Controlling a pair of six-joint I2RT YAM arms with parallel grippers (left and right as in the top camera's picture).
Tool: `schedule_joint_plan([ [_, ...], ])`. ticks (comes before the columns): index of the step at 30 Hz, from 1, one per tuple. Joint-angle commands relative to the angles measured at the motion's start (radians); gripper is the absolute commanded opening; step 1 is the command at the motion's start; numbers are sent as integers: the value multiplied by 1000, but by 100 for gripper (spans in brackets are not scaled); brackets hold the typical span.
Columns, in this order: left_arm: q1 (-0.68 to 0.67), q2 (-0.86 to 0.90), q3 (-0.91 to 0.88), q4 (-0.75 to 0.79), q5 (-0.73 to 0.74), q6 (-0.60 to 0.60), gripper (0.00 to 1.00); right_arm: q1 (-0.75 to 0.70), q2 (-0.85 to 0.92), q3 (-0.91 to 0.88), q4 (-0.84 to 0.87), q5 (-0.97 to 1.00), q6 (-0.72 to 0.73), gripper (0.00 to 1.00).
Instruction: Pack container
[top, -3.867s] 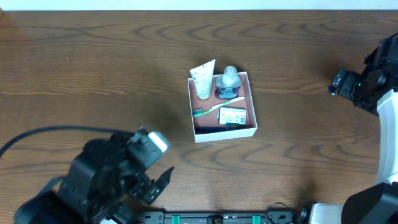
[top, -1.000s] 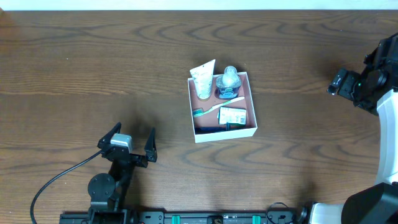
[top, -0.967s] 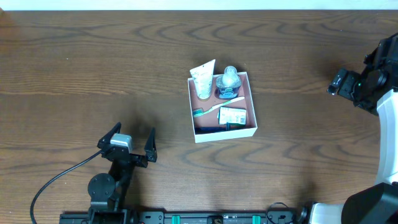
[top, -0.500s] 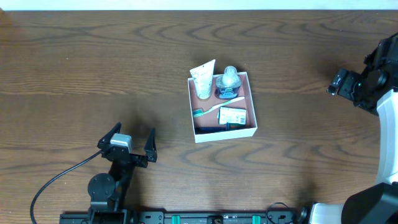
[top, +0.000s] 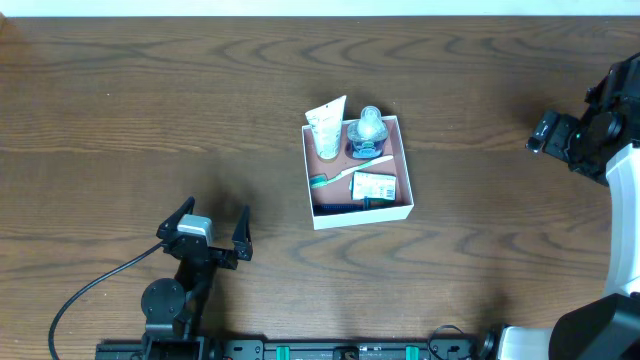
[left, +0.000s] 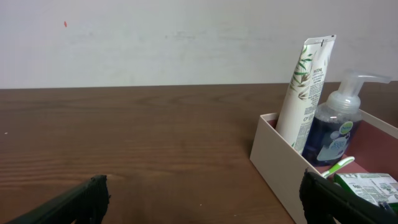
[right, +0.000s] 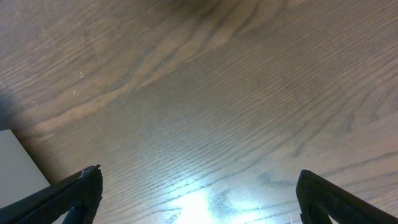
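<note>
Table: wood surface (top: 150, 100) is lying open on all sides of the container (top: 360, 214), leaving wide passage.
Far wall: a tube (top: 326, 128) and a pump bottle (top: 367, 128) are standing tall, blocking low entry there.
Floor: a toothbrush (top: 350, 173) and a small packet (top: 373, 186) are lying flat, covering part of it.
From above: the near half is offering room over the flat items.

Your left gripper (top: 216, 209) sits raised above the table, down and to the left of the shallow square white cardboard box (top: 362, 214) in the overhead view and well apart from it. Its jaws are spread wide with nothing between them. Your left arm (top: 165, 300) is folded back behind it. Your right gripper (right: 199, 174) is well to the right of the box, tilted down at the tabletop, its jaws wide and empty.
</note>
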Motion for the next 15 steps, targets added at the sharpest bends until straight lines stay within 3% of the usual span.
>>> schedule_joint_plan([
  [1, 6, -6, -11, -47, 11, -16, 98, -4, 2, 3, 0, 0, 11, 99],
  [9, 6, -6, -11, -47, 11, -16, 98, 16, -63, 3, 0, 1, 11, 99],
  [15, 6, -6, -11, -47, 11, -16, 98, 173, -236, 3, 0, 0, 11, 99],
])
